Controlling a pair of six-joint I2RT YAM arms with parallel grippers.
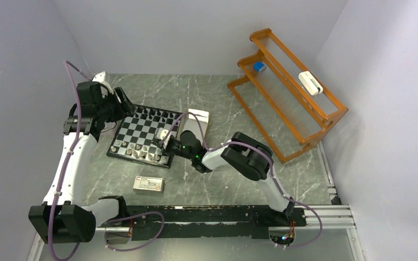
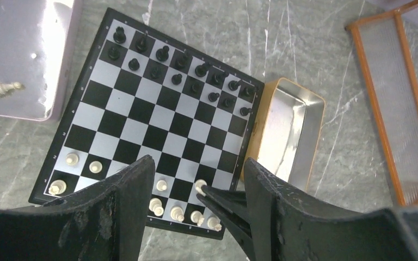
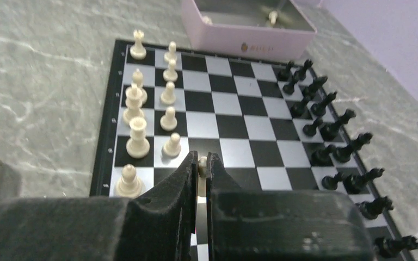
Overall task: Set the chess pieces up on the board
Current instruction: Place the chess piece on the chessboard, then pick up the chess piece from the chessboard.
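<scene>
Right wrist: right hand point(image 3: 200, 169) pinches pale piece point(image 3: 202, 161) at board point(image 3: 239, 117); left hand point(image 2: 198, 163) spread

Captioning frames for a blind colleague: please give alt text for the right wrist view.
The right gripper pinches a pale piece between its fingers at the board's near edge. Pale pieces stand at left, black pieces along the right, a pink tin beyond.

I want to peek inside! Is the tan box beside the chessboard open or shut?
Open. The tan box has no lid on, and the left wrist view looks straight into its shiny, bare inside.
</scene>
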